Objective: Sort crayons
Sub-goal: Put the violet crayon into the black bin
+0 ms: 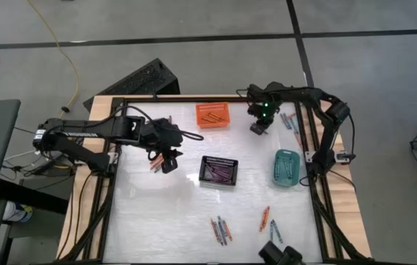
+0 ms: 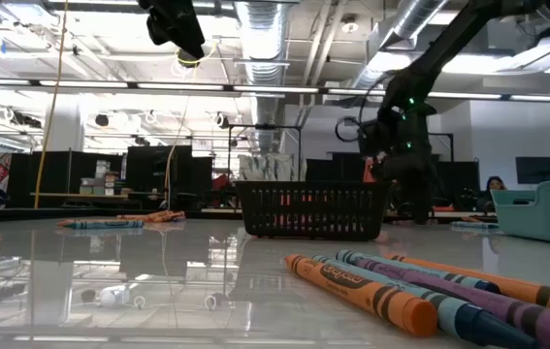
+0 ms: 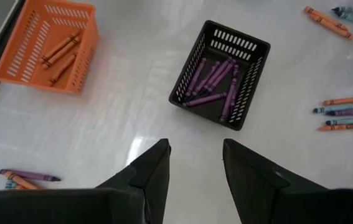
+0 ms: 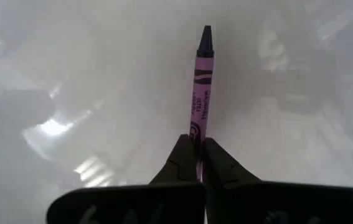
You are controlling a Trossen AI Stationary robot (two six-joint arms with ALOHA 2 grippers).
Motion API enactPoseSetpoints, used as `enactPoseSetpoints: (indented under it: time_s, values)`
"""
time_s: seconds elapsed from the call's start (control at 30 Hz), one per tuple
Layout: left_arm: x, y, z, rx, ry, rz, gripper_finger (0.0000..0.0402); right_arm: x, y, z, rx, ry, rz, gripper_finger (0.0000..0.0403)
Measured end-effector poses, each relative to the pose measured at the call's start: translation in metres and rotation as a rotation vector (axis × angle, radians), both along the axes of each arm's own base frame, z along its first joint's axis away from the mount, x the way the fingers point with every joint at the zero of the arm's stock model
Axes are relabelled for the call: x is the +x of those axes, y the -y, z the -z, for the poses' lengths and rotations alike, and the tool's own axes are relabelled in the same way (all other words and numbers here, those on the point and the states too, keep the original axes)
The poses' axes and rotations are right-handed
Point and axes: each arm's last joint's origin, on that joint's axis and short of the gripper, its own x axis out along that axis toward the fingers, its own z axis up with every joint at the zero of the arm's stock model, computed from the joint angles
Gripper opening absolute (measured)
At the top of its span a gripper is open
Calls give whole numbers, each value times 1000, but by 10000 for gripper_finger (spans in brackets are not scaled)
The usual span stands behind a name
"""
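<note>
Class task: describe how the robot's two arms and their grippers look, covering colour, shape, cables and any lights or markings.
Both arms are dark, jointed and slender, with black cables looping along them. The left gripper ends in two black, wedge-shaped fingers tapering to blunt tips. The right gripper has similar dark fingers, and a small green light glows on its wrist housing. The left arm carries a pale label near its base.

Both arms are dark, jointed links with black cables routed along them. The left arm [image 1: 94, 132] carries a white label near its base. The right arm [image 1: 318, 110] shows a green indicator light at its wrist. Gripper fingers [image 3: 151, 174] are black, tapered, matte wedges.
</note>
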Motion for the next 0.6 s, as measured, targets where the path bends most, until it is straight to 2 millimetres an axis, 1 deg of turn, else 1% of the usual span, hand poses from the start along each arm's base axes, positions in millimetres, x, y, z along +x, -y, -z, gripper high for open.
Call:
enactPoseSetpoints:
  time_s: [0.07, 0.13, 0.2, 0.3, 0.43, 0.5, 0.6]
  values:
    - [-1, 0, 1, 1, -11, 1, 137, 4, -2, -18, -21, 49, -3, 1]
    - [-2, 0, 2, 1, -27, 2, 137, 4, -7, -32, -39, 60, -14, 1]
    - [-3, 0, 3, 1, -46, 2, 137, 5, -15, -47, -48, 77, -21, 1]
    - [-5, 0, 4, 2, -69, 1, 137, 9, -29, -74, -73, 172, -41, 1]
    - [-7, 0, 6, 8, -100, -4, 137, 18, -63, -96, -44, 265, -111, 0]
    - [-8, 0, 7, 12, -113, -6, 137, 27, -83, -106, -38, 328, -167, 0]
    - [-10, -1, 8, 35, -134, -21, 137, 44, -117, -113, -13, 401, -256, 0]
